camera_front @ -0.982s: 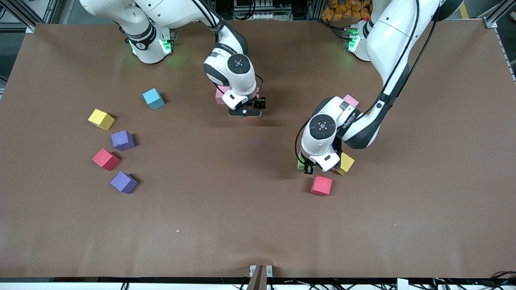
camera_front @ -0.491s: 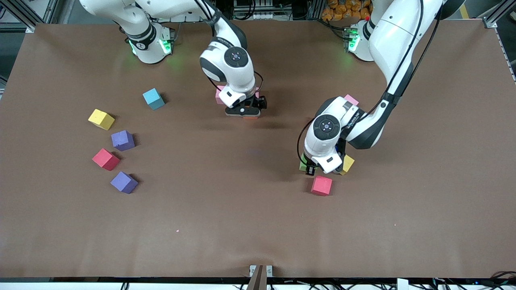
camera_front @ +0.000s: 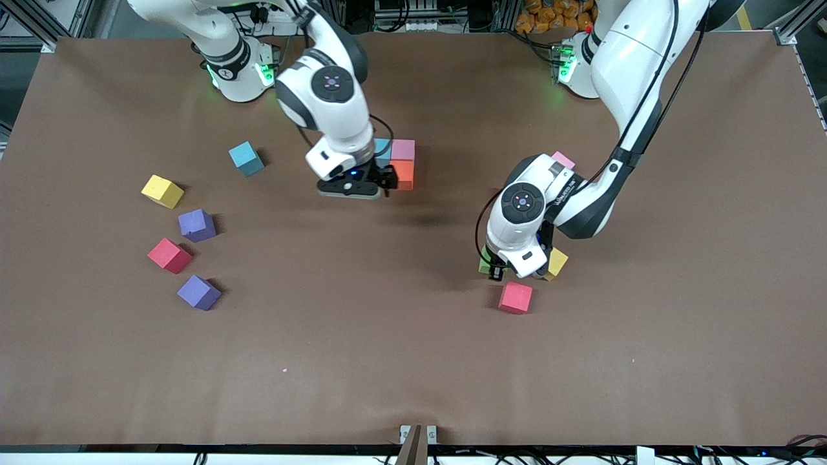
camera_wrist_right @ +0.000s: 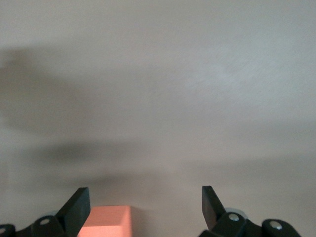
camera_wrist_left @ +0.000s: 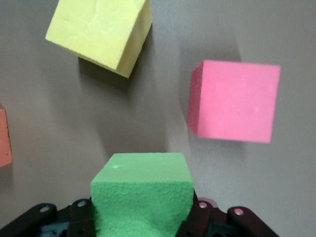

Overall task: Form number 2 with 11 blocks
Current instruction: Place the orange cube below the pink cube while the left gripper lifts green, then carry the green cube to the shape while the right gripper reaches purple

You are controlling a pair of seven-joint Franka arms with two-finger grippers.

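The number 2 [camera_front: 394, 163] is only starting to form near the table's middle: light blue, pink and orange blocks touching. The right gripper [camera_front: 352, 188] is hovering just beside the orange block [camera_front: 403, 174], fingers spread and empty. The left gripper [camera_front: 496, 271] is clamping the green block [camera_wrist_left: 142, 190], near the red block [camera_front: 515, 298] and yellow block [camera_front: 554, 262]. Next, I'd judge, green needs lifting across to the cluster.

Green block [camera_wrist_left: 142, 195] grainy matt foam; pink block [camera_wrist_left: 232, 101] smoother matt foam; bench [camera_front: 413, 361] matt brown; arm shells glossy white plastic.
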